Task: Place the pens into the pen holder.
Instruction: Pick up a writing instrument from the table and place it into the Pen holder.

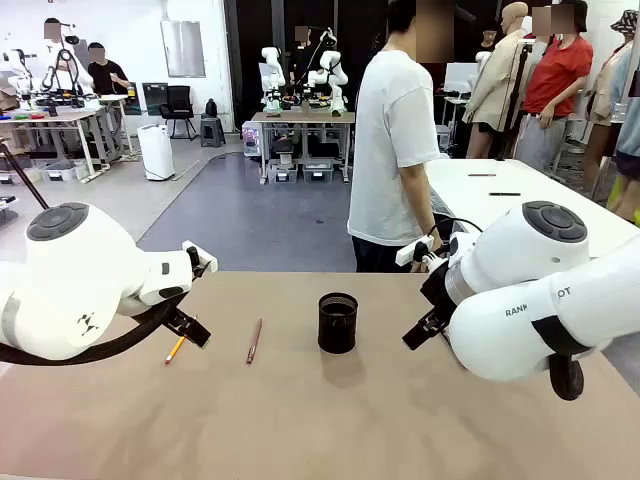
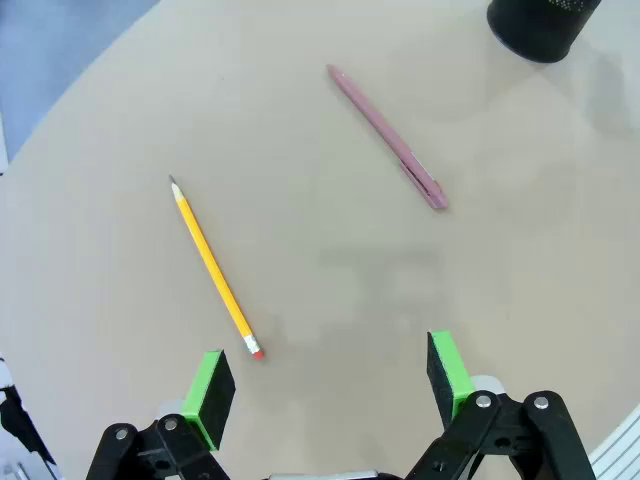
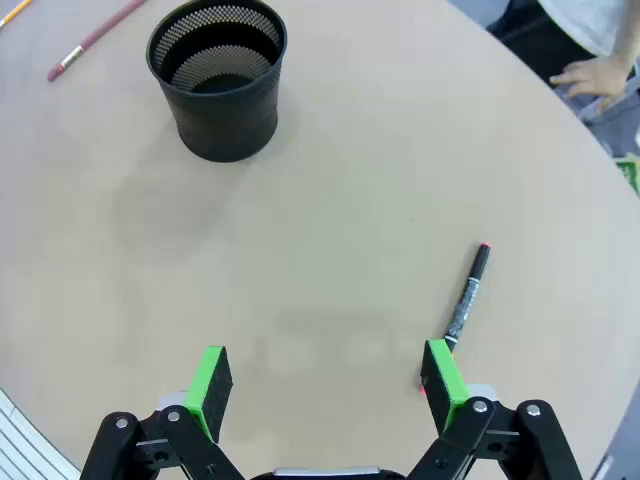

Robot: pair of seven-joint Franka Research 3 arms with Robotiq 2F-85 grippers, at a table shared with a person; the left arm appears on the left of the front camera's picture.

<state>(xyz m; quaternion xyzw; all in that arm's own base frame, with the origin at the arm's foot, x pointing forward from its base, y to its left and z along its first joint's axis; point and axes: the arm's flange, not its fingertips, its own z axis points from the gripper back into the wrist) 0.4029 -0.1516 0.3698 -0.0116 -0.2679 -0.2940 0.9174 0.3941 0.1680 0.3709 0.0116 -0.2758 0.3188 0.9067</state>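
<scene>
The room is a large workshop with a grey-blue floor. The table is plain beige. On my right arm I read the letters "RAN" and "OT". The holder stands upright near the middle of the table. My left gripper and right gripper hang spread wide, with nothing between the pads. Below the left one lie a yellow pencil and a reddish pen, apart from each other. A black pen lies near the right one.

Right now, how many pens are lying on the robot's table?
3. A yellow pencil lies before the left gripper, a reddish-brown pen between it and the pen holder, a black pen by the right gripper. Others may be hidden.
</scene>
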